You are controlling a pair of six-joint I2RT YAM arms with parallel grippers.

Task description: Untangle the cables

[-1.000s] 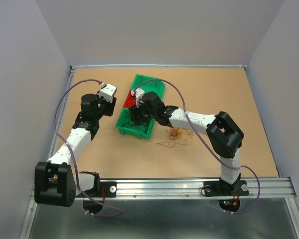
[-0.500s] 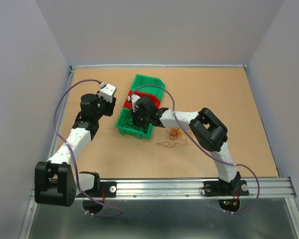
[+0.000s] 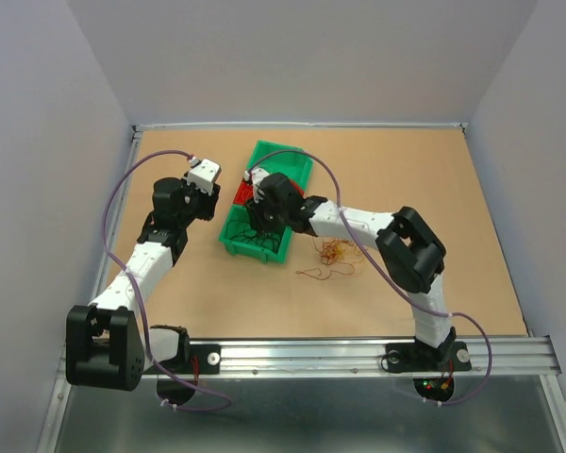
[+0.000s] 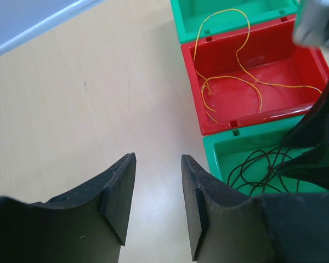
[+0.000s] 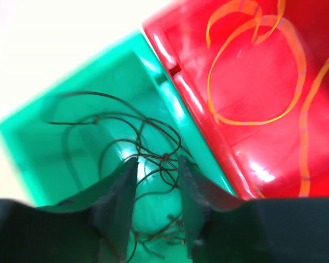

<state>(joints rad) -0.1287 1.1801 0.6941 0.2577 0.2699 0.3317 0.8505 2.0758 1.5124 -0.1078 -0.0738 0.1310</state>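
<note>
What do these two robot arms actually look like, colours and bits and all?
Both arms are white tubes joined by chunky black joints on black bases. A thin purple cable loops along each. The left gripper and right gripper each end in two flat, matte black fingers. Thin coloured wires, some red, show by the right base.

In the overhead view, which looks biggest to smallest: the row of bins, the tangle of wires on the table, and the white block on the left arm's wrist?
1. Row of bins
2. Tangle of wires on the table
3. White block, though it sits nearer the camera, so it is close to the tangle
</note>
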